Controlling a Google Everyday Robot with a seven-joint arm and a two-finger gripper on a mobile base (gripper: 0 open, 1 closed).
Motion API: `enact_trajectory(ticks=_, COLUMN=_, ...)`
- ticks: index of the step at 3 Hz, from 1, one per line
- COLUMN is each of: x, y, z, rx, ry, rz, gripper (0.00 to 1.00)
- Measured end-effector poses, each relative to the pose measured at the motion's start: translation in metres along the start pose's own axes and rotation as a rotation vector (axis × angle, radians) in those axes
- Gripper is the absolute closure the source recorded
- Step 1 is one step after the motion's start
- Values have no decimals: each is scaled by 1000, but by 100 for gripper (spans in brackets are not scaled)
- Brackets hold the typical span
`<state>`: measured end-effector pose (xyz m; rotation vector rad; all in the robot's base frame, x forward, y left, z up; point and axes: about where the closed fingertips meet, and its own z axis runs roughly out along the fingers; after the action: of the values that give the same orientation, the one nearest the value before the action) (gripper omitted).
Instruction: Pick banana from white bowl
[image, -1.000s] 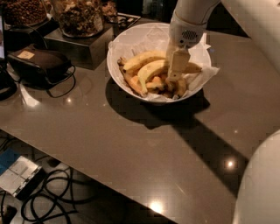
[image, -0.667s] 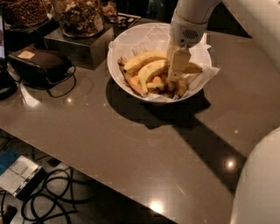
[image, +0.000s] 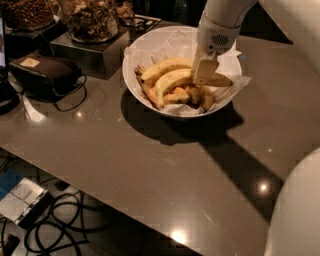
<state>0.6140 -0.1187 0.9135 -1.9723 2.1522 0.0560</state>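
Note:
The white bowl, lined with crinkled white paper, stands at the back middle of the table. In it the banana, long, curved and pale yellow, lies across the bowl from left to right. A shorter yellow banana lies just behind it, with stubby orange-yellow small bananas below. My gripper reaches down from the upper right into the bowl, over the right part of the banana and touching or just above it. The arm hides part of the bowl's far right side.
Glass jars of nuts stand on a metal box at the back left. A dark pouch with a cord lies left of the bowl. The grey table has its front edge lower left; cables and a device lie on the floor.

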Motion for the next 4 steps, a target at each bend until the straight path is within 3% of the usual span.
enact_trajectory(ticks=1, x=1, y=5, z=1, rx=-7, ry=-5, rz=6, gripper=100)
enact_trajectory(ticks=4, x=-8, y=4, z=-25, rx=33, ry=-62, rz=21, gripper=100)
